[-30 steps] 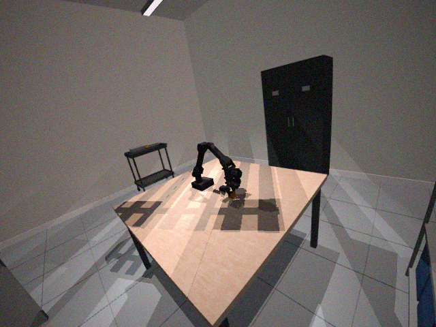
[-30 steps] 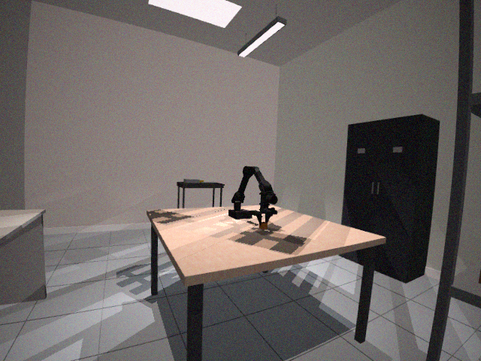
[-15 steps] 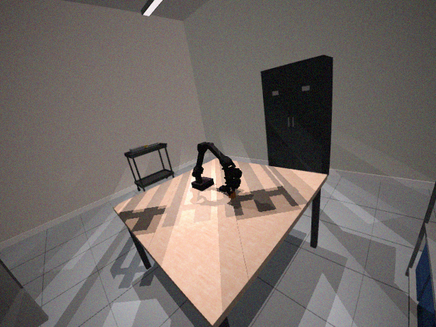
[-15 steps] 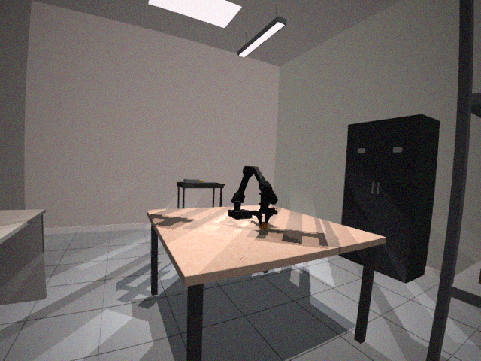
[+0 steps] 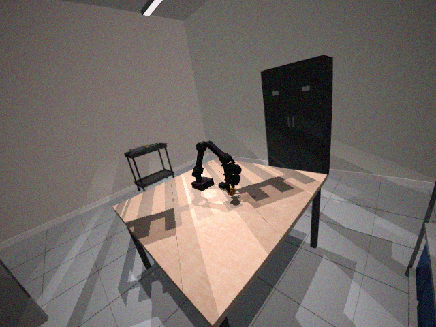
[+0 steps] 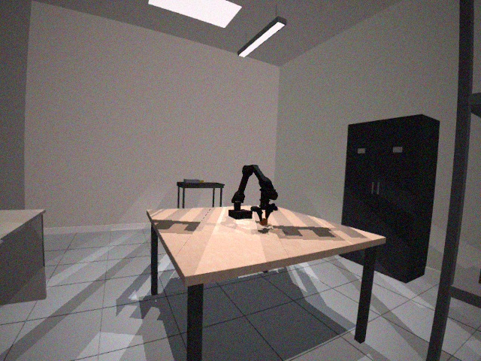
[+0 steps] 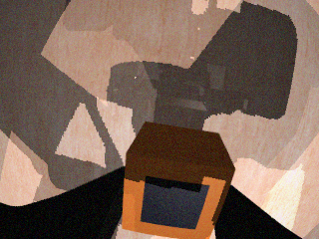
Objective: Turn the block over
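Observation:
The small orange block (image 5: 231, 191) (image 6: 264, 222) (image 7: 173, 161) is between the fingers of my gripper (image 5: 231, 189) (image 6: 264, 219) (image 7: 174, 183), which is shut on it. In the top and exterior views the block hangs a little above the table (image 5: 225, 246) (image 6: 233, 248), with its shadow apart below it. In the wrist view the marked side, a dark blue square in an orange border, faces up toward the wrist camera. A brown, shaded side face also shows there. The block's underside is hidden.
The arm's base (image 5: 202, 183) (image 6: 240, 213) stands on the table behind and to the left of the gripper. Shadows of the arm and other shapes fall across the table top. A black cabinet (image 5: 299, 116) (image 6: 388, 194) and a cart (image 5: 146, 150) (image 6: 200, 185) stand beyond the table.

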Robot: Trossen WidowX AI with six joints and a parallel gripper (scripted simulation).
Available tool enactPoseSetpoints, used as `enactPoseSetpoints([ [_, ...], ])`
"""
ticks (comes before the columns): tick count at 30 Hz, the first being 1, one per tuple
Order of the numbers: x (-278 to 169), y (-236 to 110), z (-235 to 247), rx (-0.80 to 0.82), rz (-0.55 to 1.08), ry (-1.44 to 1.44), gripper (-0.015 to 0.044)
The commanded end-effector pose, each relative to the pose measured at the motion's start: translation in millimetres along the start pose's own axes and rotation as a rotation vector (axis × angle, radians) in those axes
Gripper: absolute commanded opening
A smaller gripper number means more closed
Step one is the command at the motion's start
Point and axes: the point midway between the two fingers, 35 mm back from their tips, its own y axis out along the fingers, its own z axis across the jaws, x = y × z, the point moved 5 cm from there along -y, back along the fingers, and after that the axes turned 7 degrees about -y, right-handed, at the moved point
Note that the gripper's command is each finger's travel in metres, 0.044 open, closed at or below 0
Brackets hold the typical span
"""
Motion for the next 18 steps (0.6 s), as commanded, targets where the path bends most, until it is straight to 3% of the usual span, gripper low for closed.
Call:
enactPoseSetpoints([
  [1, -1.3, -0.1, 0.3, -0.003, -0.044, 0.003, 0.0],
  [18, -12.8, 9.3, 1.6, -0.035, -0.294, 0.005, 0.0],
])
